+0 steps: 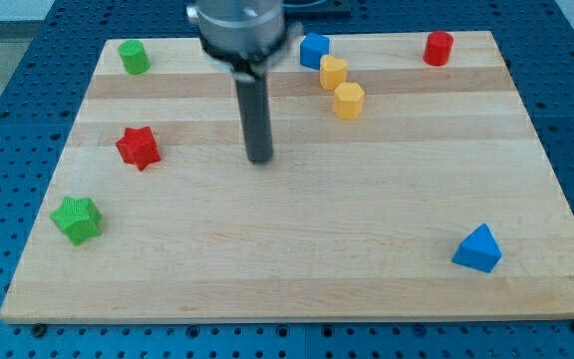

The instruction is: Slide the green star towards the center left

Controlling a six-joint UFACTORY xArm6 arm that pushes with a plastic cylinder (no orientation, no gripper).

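The green star [76,218] lies near the board's lower left corner. A red star [138,148] lies above it, at the view's left. My tip [259,160] rests on the board left of centre, to the right of the red star and well up and right of the green star. It touches no block.
A green cylinder [134,57] sits at the top left. A blue block [313,49], a yellow heart-like block [333,72] and a yellow hexagonal block [348,100] cluster at top centre. A red cylinder [437,47] is top right, a blue triangular block [478,248] bottom right. The wooden board [367,199] ends at a blue pegboard.
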